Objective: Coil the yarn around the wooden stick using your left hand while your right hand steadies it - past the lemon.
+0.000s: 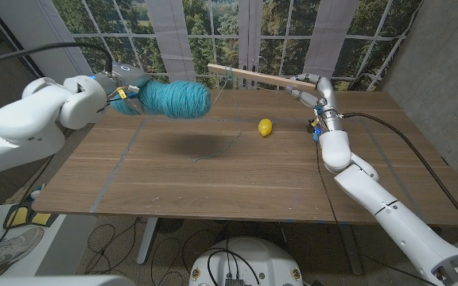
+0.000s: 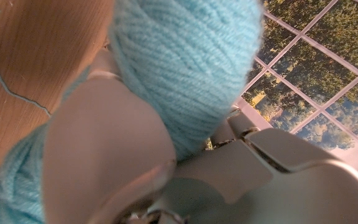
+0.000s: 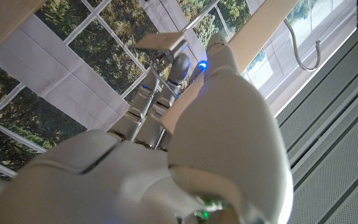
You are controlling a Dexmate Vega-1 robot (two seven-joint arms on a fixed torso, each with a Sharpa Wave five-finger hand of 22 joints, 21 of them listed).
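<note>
The left hand (image 1: 122, 86) holds the blue yarn ball (image 1: 173, 99) up over the bench (image 1: 213, 175), and the ball hides most of its fingers. The right hand (image 1: 307, 86) grips one end of the wooden stick (image 1: 253, 75). A thin yarn strand (image 1: 221, 149) lies below, beside the lemon (image 1: 265, 126). No writing shows.

Teal yarn ball (image 1: 173, 99) aloft; wooden stick (image 1: 253, 76) level.

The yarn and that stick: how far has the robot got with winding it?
Both are picked up: the left hand holds the teal yarn ball in the air, and the right hand holds the wooden stick up beyond the lemon. A loose strand trails onto the table. A few coils are visible near the stick's free end, so the winding has begun.
</note>
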